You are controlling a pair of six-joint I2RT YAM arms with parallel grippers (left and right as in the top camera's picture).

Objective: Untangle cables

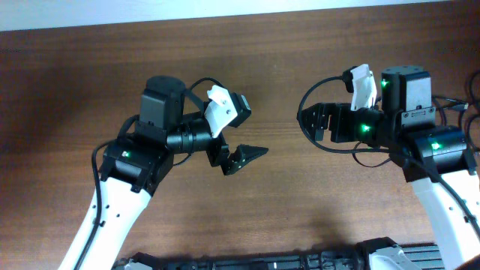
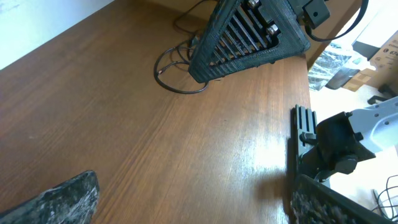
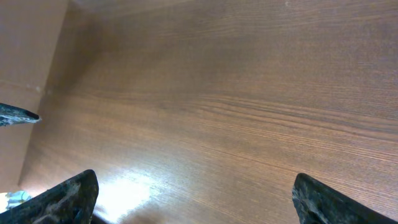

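Probably limp and light, cables [image 2: 166, 86] want pinching at one loop; left tool [image 1: 240, 157] and right tool [image 1: 312, 122] stand apart.

White arm links [image 1: 112, 214]; black joints [image 1: 161, 105]; green lights [image 1: 365, 128]; looped black wiring [image 1: 315, 88]; ribbed end effector fingers [image 2: 249, 37]

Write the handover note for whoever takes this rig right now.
Left gripper: jaws open, empty, over the table.
Right gripper: jaws open, empty, close by the cables.
Cables: thin loops lying on the table at the right gripper, held by neither arm.
Done: nothing visibly separated; the cords look looped together.
Left: grasp the loops and draw the cords apart.
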